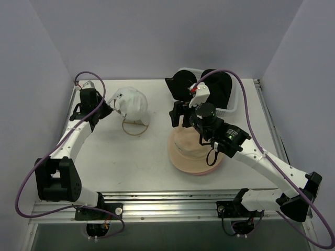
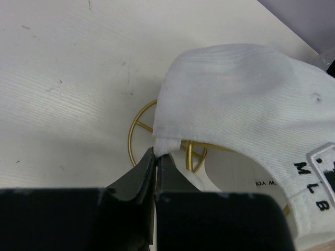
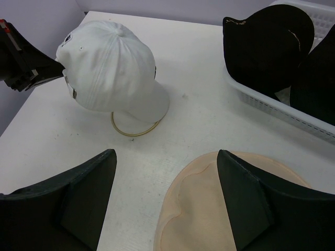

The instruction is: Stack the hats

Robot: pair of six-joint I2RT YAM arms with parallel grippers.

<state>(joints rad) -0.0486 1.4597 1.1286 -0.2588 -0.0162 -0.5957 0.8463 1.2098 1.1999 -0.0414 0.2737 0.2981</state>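
Pinching the rear edge of the white cap (image 2: 246, 99), the left tool (image 2: 156, 157) is closed on the fabric. The cap sits over a gold wire frame (image 2: 192, 156) on the table (image 1: 104, 157). The right tool (image 3: 166, 154) hangs open above the tan bucket hat (image 3: 209, 209). Black hats (image 3: 267, 47) lie in the white basket (image 3: 272, 107).

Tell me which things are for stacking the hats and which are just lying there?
For the job:
- white cap, pinched at its edge by the left pincer
- tan bucket hat, under the open right pincer
- black hat in the white mesh basket
- second black hat beside it
- gold wire frame under the white cap

Just lying about:
- white mesh basket
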